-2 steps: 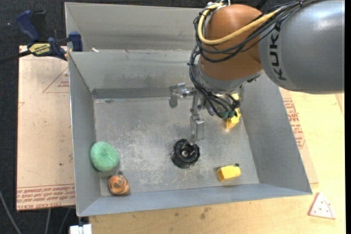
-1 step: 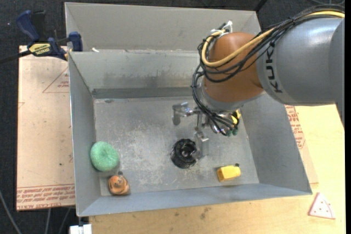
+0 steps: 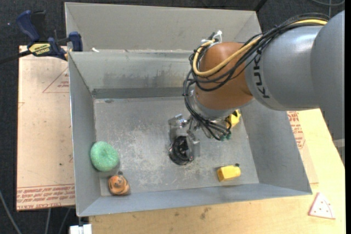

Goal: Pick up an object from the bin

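small black rounded thing [image 3: 179, 155] lies mid-floor in the grey metal bin [image 3: 82, 118], directly under the pincer [image 3: 184, 144], which is down near the floor; i cannot tell whether the pincer is open or grips it. nothing looks lifted, so i judge grasp and raise are left. 3 others, a green foam ball [image 3: 104, 156], an orange-brown lump [image 3: 118, 184] and a yellow block [image 3: 228, 173], lie well apart from it

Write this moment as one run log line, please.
gripper: low over grey metal bin centre | round green ball: left, apart | yellow block: right, apart
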